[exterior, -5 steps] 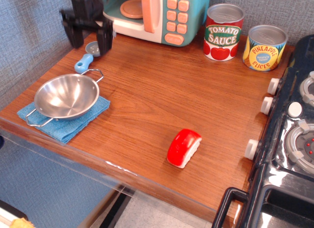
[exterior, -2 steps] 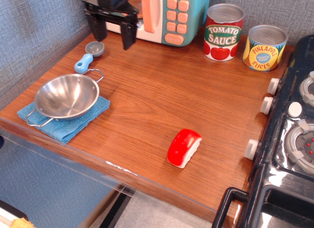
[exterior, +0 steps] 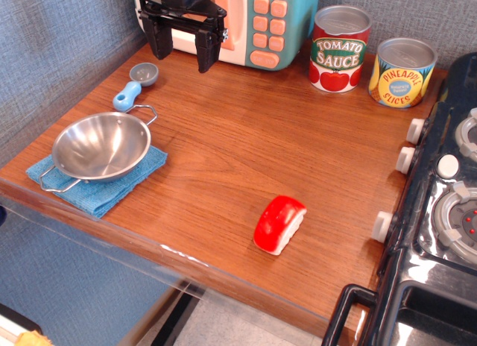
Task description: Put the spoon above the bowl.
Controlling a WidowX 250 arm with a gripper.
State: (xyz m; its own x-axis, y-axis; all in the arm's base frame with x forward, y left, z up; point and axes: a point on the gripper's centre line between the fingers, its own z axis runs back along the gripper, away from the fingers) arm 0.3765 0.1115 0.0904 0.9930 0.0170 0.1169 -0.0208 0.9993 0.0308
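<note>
Lying just above the bowl (exterior: 101, 145), the spoon (exterior: 135, 84) looks placed; gripper (exterior: 182, 51) empty w/ jaws apart, task approx. done.

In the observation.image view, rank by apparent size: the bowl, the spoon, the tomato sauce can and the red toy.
1. bowl, clearly largest.
2. tomato sauce can.
3. red toy; it sits nearer the camera than the can, so this gap is unsure.
4. spoon, smallest.
</note>
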